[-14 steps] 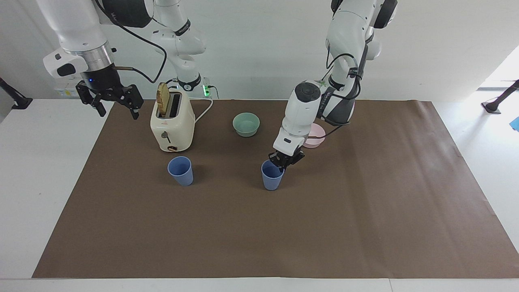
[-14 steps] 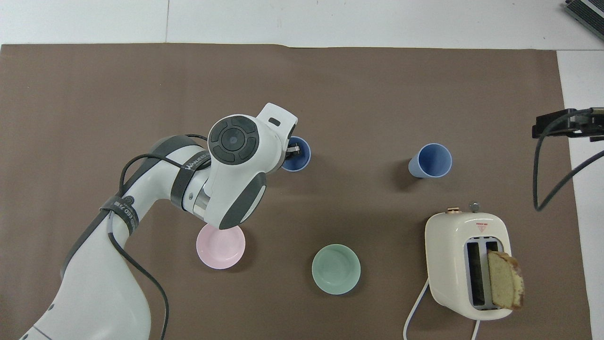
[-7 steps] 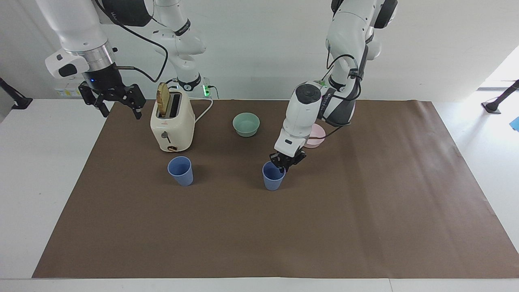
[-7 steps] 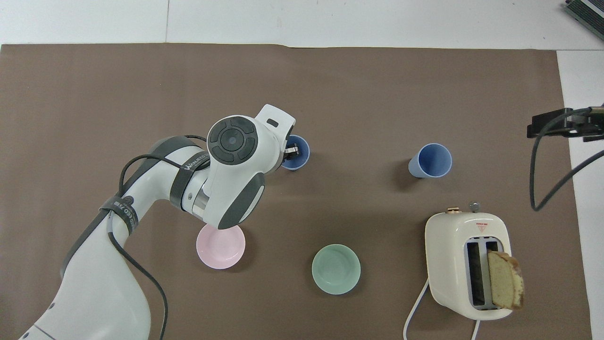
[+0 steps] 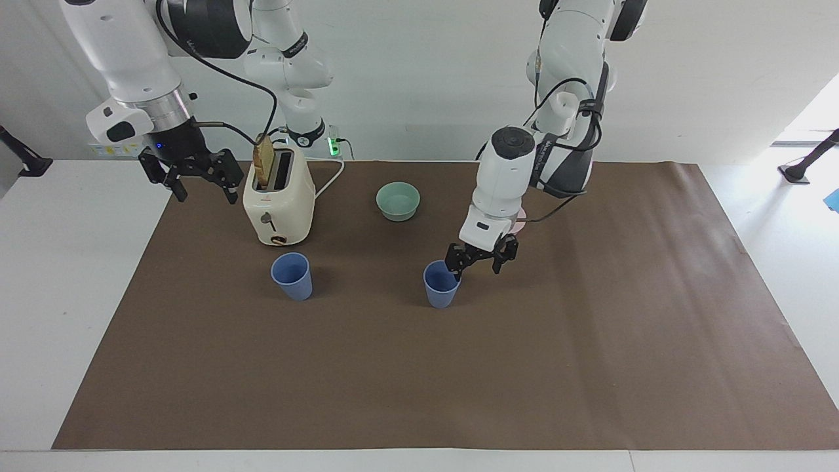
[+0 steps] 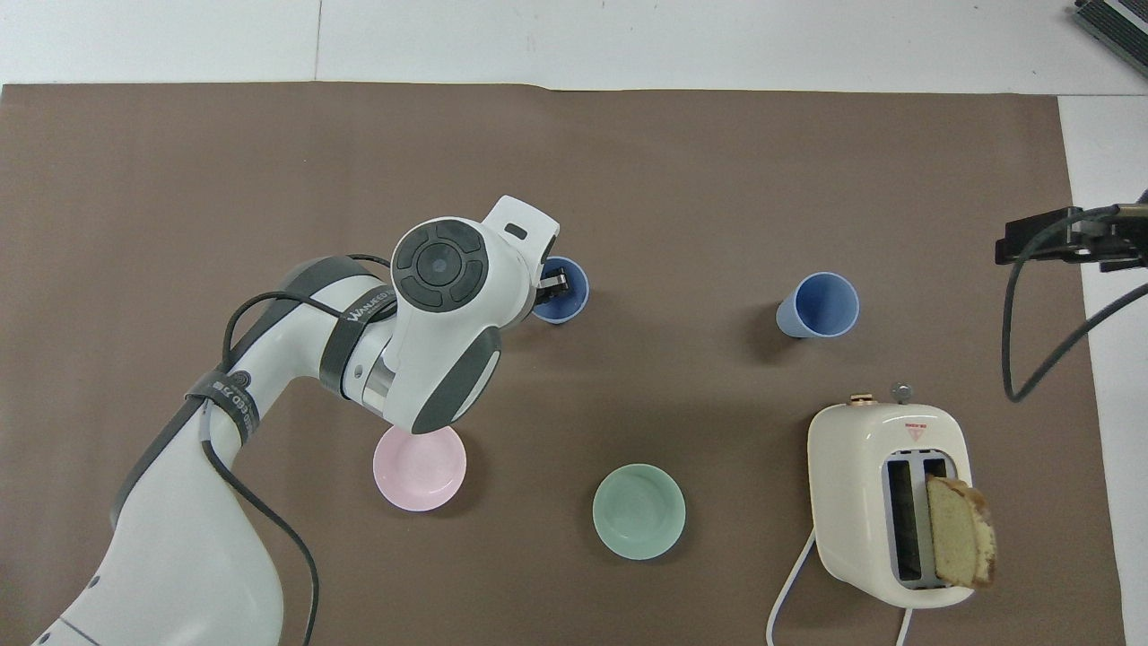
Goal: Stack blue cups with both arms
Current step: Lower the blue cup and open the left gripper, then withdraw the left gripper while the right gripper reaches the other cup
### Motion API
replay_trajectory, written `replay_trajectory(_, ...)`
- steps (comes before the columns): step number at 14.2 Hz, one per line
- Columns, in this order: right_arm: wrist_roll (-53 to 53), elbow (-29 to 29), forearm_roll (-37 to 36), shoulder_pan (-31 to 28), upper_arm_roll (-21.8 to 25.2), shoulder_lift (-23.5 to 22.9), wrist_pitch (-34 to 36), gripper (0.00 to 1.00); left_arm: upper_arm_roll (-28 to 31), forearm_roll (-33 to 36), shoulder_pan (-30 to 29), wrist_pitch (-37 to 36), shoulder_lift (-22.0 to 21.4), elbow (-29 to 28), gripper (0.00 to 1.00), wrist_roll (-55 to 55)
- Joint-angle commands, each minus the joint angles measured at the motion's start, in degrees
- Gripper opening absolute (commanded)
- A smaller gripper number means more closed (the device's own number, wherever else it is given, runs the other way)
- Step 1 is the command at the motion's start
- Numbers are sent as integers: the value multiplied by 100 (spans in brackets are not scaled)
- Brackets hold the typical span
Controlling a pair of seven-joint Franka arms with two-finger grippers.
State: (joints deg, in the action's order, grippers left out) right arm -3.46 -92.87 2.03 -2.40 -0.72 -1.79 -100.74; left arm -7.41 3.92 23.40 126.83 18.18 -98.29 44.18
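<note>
One blue cup (image 5: pixel 440 290) stands upright mid-mat; it also shows in the overhead view (image 6: pixel 567 296). My left gripper (image 5: pixel 474 267) is open just above it. One fingertip (image 6: pixel 556 285) is at the rim on the side nearer to the robots, and the other finger is outside the cup, toward the left arm's end. The second blue cup (image 5: pixel 292 276) stands upright just farther from the robots than the toaster, and shows in the overhead view (image 6: pixel 821 305). My right gripper (image 5: pixel 190 177) is open and empty, in the air over the mat's edge beside the toaster.
A cream toaster (image 5: pixel 278 203) with a bread slice (image 5: pixel 264 160) in it stands toward the right arm's end. A mint-green bowl (image 5: pixel 398 200) and a pink bowl (image 6: pixel 419 471) sit nearer to the robots than the cups. A brown mat (image 5: pixel 419 380) covers the table.
My left gripper's fingers have spread apart at the cup's rim and the wrist has shifted toward the left arm's end. My right gripper has moved closer to the toaster. Both cups stay put.
</note>
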Motion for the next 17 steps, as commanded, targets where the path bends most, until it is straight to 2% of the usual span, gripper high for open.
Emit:
replay_trajectory(1,170,-301,166,3,-16,-127,-454,100,-33,136,-370,-404,-437,-68,100,-409)
replay_trajectory(4,171,-310,157,107,-16,-540,-586,100,-50,74,-783,-904,-850,-112,100,-1094)
replay_trajectory(6,91,-467,148,170,-16,-857,-1050,100,-51,56,-1011,-1168,-1044,-112,100,-1455)
replay_trajectory(9,74,-855,113,222,-16,-1024,-1737,100,-51,13,-1389,-1459,-1264,-112,100,-1999)
replay_trajectory(12,82,-873,87,223,-16,-1323,-1896,100,-51,-207,-1802,-1871,-1466,-121,100,-2965)
replay_trajectory(17,118,-1057,69,258,-16,-1350,-1888,100,-42,-330,-2409,-2434,-1747,-112,100,-4329)
